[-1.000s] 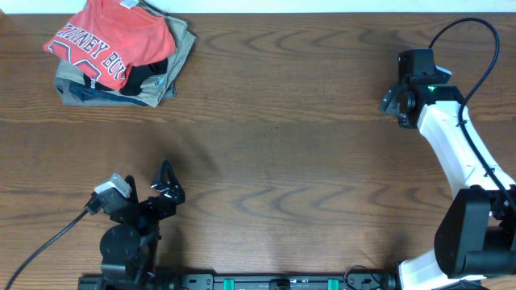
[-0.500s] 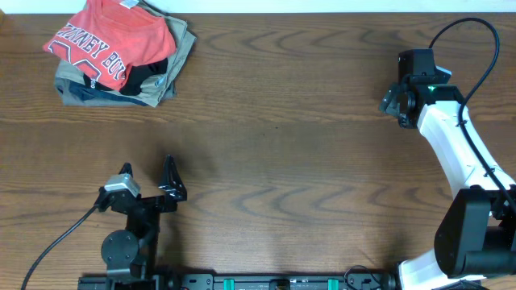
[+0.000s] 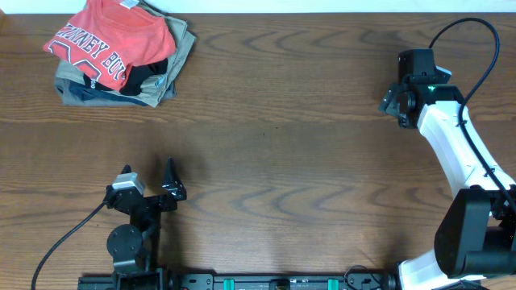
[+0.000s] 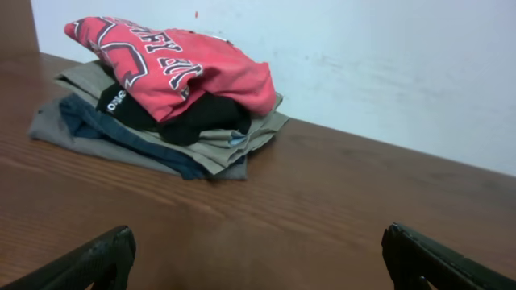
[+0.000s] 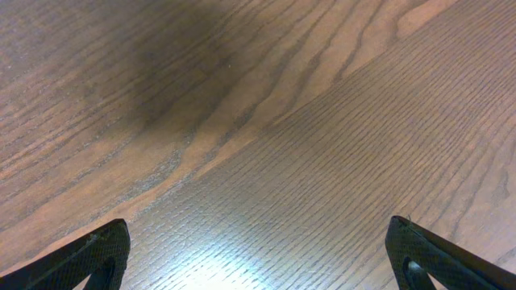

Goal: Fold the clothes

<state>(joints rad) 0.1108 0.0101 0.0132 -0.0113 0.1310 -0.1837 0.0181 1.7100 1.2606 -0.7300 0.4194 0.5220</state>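
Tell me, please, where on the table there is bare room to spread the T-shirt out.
The broad wood of the table between the stack of clothes, the left gripper and the right gripper is bare. It is crowded only at the far left corner, where the red-orange T-shirt tops the stack.

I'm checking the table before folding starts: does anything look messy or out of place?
Yes. The red-orange cotton T-shirt with white lettering lies crumpled on top of the stack of folded garments at the far left corner of the wooden table, bunched unevenly over its flat layers. Nothing else stands out.
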